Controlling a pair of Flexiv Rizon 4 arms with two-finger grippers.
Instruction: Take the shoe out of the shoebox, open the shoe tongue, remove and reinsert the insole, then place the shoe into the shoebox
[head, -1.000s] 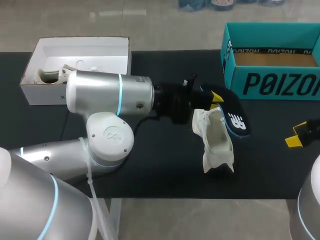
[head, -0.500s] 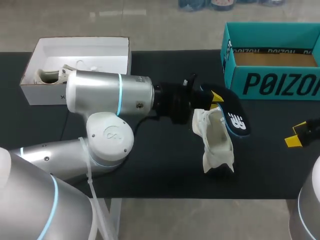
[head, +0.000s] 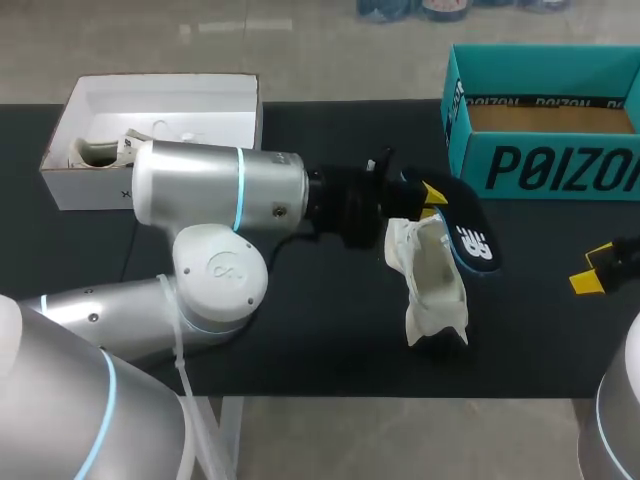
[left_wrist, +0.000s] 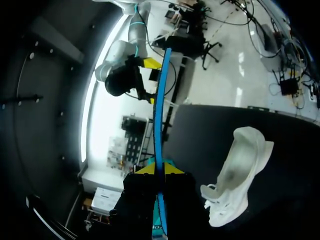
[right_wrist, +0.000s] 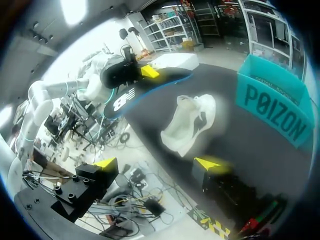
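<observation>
Looking like the reinsert step: left gripper (head: 432, 195) was pinched on the insole (head: 470, 235), just above the white shoe (head: 432, 280) lying on the table (head: 320, 340). Right gripper (right_wrist: 159, 164) sat wide open, empty, well apart. Next I'd guess it needed to steady the shoe.

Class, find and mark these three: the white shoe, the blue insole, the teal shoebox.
White fabric shoe (head: 431, 282), head view, on its open inside.
Dark blue flat insole (head: 472, 241), head view, on its logo end.
Teal cardboard shoebox (head: 545, 166), head view, on its front wall.
</observation>
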